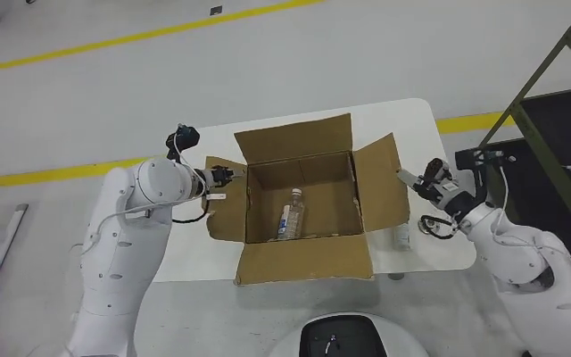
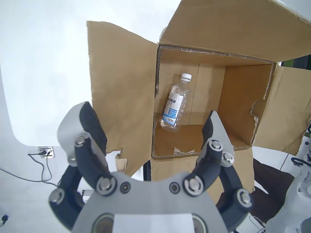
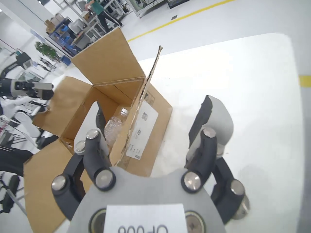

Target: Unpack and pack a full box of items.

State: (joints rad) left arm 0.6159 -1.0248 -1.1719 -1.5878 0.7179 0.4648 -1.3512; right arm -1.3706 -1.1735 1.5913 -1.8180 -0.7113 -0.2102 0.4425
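Wide open and empty, the left jaws stand just outside the open brown cardboard box [image 2: 243, 90]; the right jaws likewise, opposite side. On the box floor lies a clear plastic bottle [image 2: 176, 103], white-capped: probably light, slick, crushable, best gripped across its labelled middle.

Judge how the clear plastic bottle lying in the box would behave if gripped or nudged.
The bottle lies on its side on the box floor, so a nudge would probably roll it. It looks clear and thin-walled, so likely light and apt to dent under a firm squeeze. Its smooth round body may slip.
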